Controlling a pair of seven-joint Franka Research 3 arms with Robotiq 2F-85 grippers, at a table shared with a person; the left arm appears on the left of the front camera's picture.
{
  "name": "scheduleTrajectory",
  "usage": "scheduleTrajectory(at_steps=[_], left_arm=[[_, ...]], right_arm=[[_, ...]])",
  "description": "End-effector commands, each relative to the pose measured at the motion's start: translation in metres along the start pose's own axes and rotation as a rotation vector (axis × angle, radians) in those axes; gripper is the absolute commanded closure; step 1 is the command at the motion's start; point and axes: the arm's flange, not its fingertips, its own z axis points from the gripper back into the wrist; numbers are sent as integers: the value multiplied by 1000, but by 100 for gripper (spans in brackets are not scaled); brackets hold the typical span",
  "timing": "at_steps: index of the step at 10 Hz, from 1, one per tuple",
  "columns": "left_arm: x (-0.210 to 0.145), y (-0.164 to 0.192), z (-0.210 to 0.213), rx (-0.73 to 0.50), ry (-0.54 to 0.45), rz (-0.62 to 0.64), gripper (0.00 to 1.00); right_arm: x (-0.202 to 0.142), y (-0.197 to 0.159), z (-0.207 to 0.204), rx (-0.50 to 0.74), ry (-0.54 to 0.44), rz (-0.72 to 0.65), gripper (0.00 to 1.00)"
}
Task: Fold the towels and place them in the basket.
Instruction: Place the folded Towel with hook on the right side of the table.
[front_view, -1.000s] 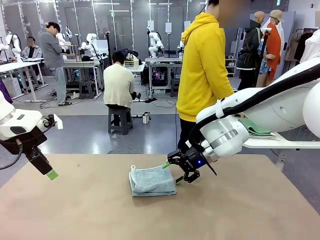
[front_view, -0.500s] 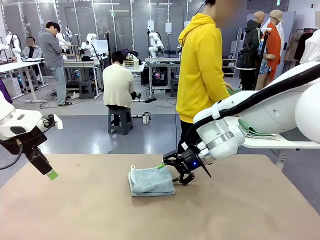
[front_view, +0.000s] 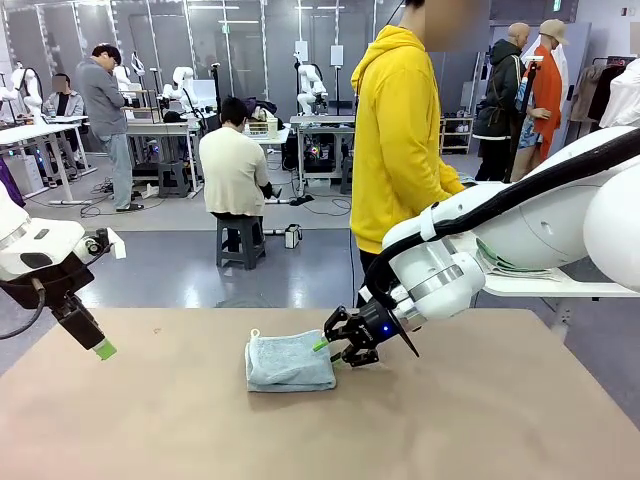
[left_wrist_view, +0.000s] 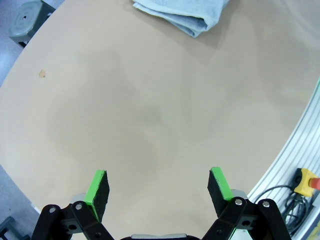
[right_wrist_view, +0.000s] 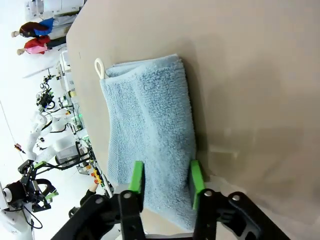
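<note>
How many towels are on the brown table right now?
1. The pale blue towel lies folded on the table, right edge between the right tool's closing fingers. Greenish cloth on the shelf behind that arm may be another.

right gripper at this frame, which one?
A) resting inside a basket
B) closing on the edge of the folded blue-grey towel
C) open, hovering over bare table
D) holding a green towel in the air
B: in the right wrist view the right gripper is closing on the near edge of the folded blue-grey towel, which lies flat on the table.
</note>
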Motion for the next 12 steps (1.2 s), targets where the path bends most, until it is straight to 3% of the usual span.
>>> scheduleTrajectory(at_steps=[1,10,12], left_arm=[[5,2,0,17,5,13,0],[5,2,0,17,5,13,0],[5,2,0,17,5,13,0]], right_arm=[[0,0,-3,14,-19,13,97],[-13,1,-5,3,-50,1,100],[-3,-6,-3,9,-12,-12,100]])
